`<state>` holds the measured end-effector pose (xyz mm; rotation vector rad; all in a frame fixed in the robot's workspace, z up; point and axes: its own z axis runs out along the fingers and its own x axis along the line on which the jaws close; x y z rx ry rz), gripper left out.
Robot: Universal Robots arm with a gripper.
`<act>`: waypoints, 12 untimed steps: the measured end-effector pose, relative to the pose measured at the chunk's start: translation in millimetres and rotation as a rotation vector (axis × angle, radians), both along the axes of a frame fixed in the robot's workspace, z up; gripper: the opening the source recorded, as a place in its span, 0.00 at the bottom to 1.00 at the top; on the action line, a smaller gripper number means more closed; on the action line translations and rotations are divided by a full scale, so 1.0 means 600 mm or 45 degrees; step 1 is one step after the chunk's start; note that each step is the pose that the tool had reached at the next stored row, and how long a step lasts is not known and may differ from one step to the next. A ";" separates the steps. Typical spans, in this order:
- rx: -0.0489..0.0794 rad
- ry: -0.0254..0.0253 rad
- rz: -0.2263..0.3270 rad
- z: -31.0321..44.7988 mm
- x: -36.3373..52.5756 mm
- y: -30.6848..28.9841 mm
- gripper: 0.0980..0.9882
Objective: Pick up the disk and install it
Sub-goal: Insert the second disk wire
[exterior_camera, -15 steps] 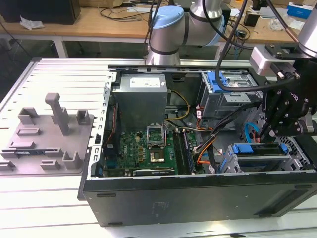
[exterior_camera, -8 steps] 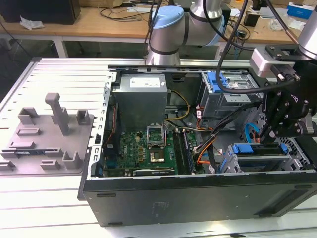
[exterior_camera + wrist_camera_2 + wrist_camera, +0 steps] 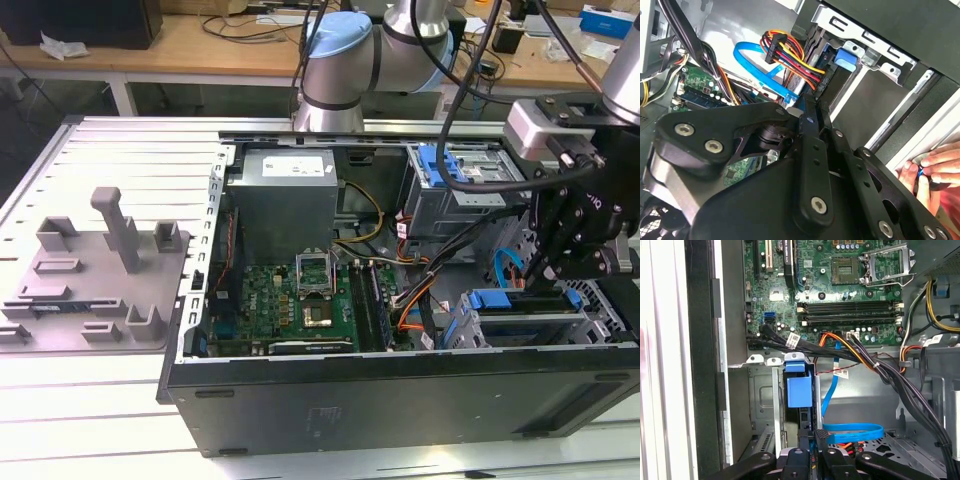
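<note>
A: Where's the disk (image 3: 799, 392)?

B: Standing on edge in the drive cage (image 3: 762, 395), at the corner of the computer case (image 3: 400, 400) nearest the exterior view's right. In the first wrist view I see mostly its blue carrier; the metal body is hidden behind the bracket and cage rails.

A: Gripper (image 3: 812, 447)?

B: Right over the disk's end, black links crowding the frame edge. Jaws are narrowly set around the disk's edge, but the contact point is cut off, so I cannot tell if they're clamped on it.

A: Second wrist view any help?

B: Not much. The gripper body blocks most of it. Beyond it there's a bundle of red, yellow and orange wires (image 3: 790, 55) and a blue flat cable (image 3: 757, 62) running towards the cage.

A: What else sits in the case?

B: Motherboard (image 3: 300, 295) in the middle with an open CPU socket, grey power supply (image 3: 285, 200) behind it, a second bay with a blue latch (image 3: 440, 165) beside the power supply.

A: Outside the case?

B: Grey plastic fixture tray (image 3: 90, 270) on the worktop (image 3: 120, 150), right beside the case on the exterior view's left. A person's fingers (image 3: 930, 167) show past the case's outer wall in the second wrist view, partly cut off.
</note>
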<state>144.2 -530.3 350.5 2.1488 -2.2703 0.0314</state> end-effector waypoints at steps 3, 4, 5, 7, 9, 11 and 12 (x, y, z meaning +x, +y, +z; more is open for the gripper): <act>0.000 0.0000 0.000 -0.001 0.000 -0.0001 0.07; 0.000 0.0000 0.000 -0.001 0.001 -0.0001 0.07; 0.000 0.0000 0.001 -0.002 0.001 -0.0001 0.07; 0.000 0.0000 0.001 -0.003 0.002 -0.0002 0.07; 0.000 0.0001 0.002 -0.004 0.002 -0.0002 0.07; 0.000 -0.0001 0.004 -0.006 0.002 -0.0002 0.07; 0.000 0.0000 0.005 -0.007 0.002 -0.0002 0.07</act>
